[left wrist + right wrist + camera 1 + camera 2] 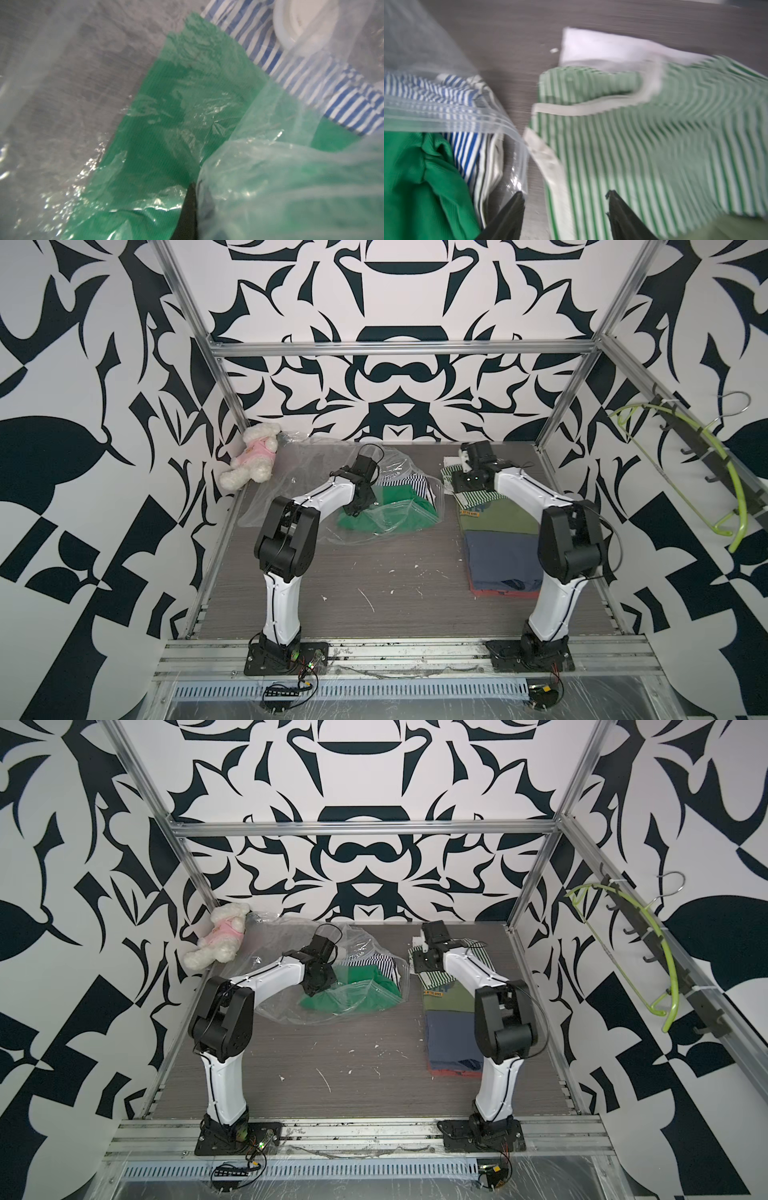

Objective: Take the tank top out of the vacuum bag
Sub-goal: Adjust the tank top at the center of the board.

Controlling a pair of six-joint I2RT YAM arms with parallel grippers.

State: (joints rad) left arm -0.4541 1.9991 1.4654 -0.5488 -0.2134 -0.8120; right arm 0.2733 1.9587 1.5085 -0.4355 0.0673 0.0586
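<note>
Both top views show the vacuum bag (pixel 388 460) crumpled at the far middle of the table (pixel 395 593), its film partly lifted. Two garments lie inside it, one plain green (pixel 386 514) and one blue-and-white striped (pixel 409 483). The left wrist view catches the bag's single round white valve (pixel 299 22).

The left gripper (pixel 191 187) is pinched tight on a fold of the bag's film. The right gripper (pixel 564 205) stands with its jaws well apart and nothing between them. It hangs just over the edge of the striped tank top (pixel 654 145). That top lies outside the bag, just beside its zip strip (pixel 446 116), on a white folded cloth (pixel 602 49).

Nearer lies a stack of folded clothes (pixel 498 556), olive over blue over a red edge, partly behind the right arm.

Grey wood-grain covers the table, flecked with white. Black-and-white patterned walls and an aluminium frame (pixel 399 349) enclose it. One plush toy (pixel 253 456) sits in the far left corner, and one green hanger (pixel 706 472) hangs on the right wall.

Motion blur smears the right wrist view. I cannot tell whether the clear film near the toy belongs to the same bag.
</note>
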